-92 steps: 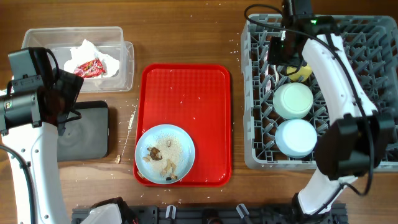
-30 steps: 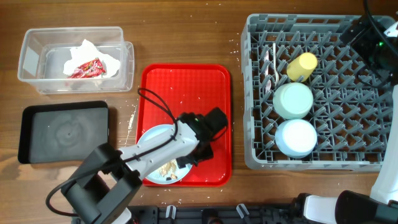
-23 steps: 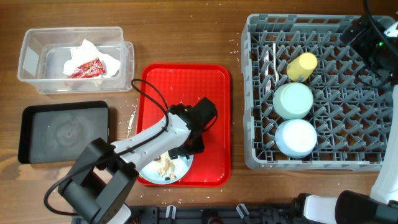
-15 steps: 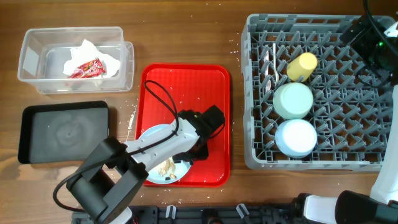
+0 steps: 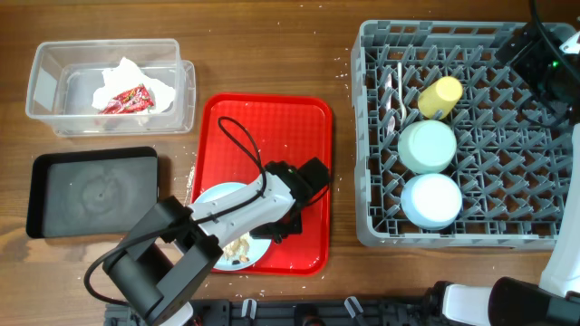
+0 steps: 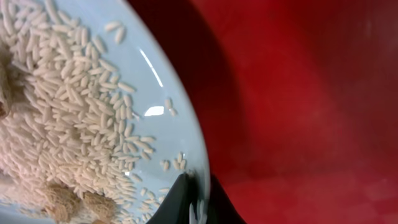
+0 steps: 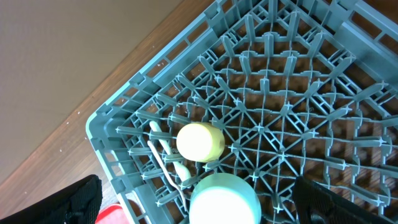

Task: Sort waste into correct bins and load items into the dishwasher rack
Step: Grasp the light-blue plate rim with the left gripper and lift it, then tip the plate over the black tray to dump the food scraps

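Note:
My left gripper (image 6: 199, 208) is shut on the right rim of the light blue plate (image 5: 216, 196), which sits on the red tray (image 5: 272, 127). White rice and brown food scraps (image 6: 68, 124) cover the plate. High over the grey dishwasher rack (image 5: 381, 231), my right gripper (image 7: 205, 205) stands wide open and holds nothing. In the rack are a yellow cup (image 5: 440, 96), a pale green bowl (image 5: 427, 147), a light blue bowl (image 5: 431, 200) and a white fork and spoon (image 5: 396, 95). The clear tub (image 5: 41, 100) holds a white napkin (image 5: 127, 74) and a red wrapper (image 5: 127, 100).
A shallow black tray (image 5: 91, 192) with nothing in it lies left of the red tray, below the clear tub. Crumbs dot the wooden table between the trays. The left arm's cable loops over the red tray.
The left gripper's fingers have shut on the plate's right rim. The red tray has shifted slightly left. The right arm has moved up and to the right.

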You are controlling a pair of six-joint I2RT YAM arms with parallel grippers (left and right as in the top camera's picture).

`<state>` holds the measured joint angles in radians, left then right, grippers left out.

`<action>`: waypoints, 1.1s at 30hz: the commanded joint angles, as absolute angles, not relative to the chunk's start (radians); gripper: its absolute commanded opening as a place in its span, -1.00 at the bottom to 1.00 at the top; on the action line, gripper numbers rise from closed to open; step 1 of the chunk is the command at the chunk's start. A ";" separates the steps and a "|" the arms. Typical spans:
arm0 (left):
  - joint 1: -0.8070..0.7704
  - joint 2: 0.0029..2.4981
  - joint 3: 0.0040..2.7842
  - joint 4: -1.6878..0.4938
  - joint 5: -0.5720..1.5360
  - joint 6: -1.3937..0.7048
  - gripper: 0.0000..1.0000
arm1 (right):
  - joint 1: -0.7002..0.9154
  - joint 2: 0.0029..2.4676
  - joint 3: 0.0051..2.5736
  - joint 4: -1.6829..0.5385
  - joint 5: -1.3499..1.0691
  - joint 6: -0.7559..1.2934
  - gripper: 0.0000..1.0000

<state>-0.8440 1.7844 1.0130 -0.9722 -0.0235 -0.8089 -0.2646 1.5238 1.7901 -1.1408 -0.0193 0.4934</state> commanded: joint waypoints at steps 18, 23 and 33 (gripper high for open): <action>-0.842 1.814 1.183 -1.159 -0.122 -0.852 -0.92 | -0.263 1.528 1.791 -1.138 -0.026 0.500 0.99; -0.841 1.814 1.251 -1.227 -0.192 -0.852 -0.92 | -0.263 1.528 1.791 -1.138 -0.027 0.500 0.99; -0.817 1.814 1.332 -1.316 -0.287 -0.852 -0.92 | -0.263 1.528 1.791 -1.138 -0.026 0.500 0.99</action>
<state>-0.8421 1.8053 1.2739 -1.2644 -0.1959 -0.8356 -0.2646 1.5238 1.7901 -1.1408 -0.0193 0.4938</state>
